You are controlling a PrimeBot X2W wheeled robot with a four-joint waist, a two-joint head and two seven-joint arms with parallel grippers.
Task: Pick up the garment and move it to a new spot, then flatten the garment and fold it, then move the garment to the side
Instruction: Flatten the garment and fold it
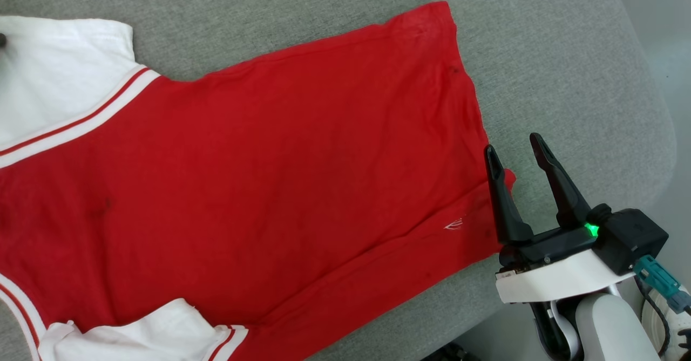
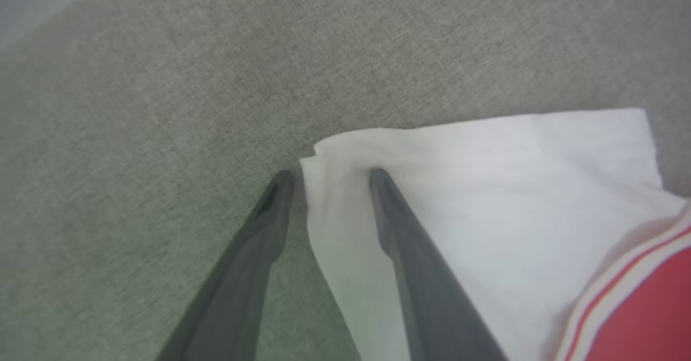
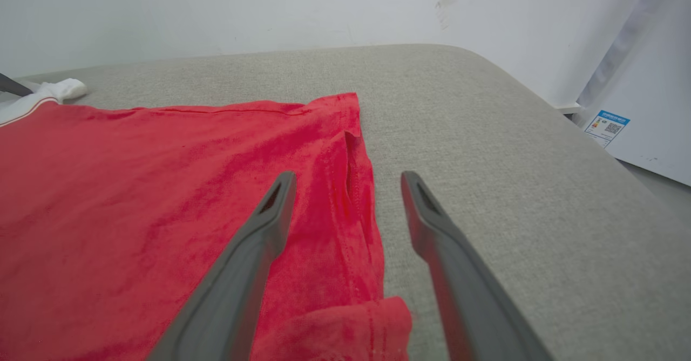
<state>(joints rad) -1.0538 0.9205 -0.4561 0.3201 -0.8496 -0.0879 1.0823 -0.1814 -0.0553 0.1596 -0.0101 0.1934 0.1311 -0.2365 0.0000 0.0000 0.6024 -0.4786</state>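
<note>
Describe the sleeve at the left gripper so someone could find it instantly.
On the grey cushion lies a red jersey. Its far white sleeve lies spread out, corner between the fingers of the left gripper; the nearer white sleeve is bunched up.

Support: a grey padded surface (image 1: pixel 567 53) with a woven fabric cover and a rounded corner (image 1: pixel 656 134) on the right.

One item lay directly on it: a red shirt (image 1: pixel 280 172), spread out largely flat. Its hem (image 1: pixel 475 107) faced right, well inside the right edge of the surface. Its near side ran just beside the front edge.

One white sleeve (image 1: pixel 54 75) lay flat at the far left. The other sleeve (image 1: pixel 146 334), on the near side, was crumpled. White-and-red striped trim (image 1: pixel 81 123) bordered the sleeves. The near hem corner (image 3: pixel 378 323) was turned over. Light creases ran along the near side.
</note>
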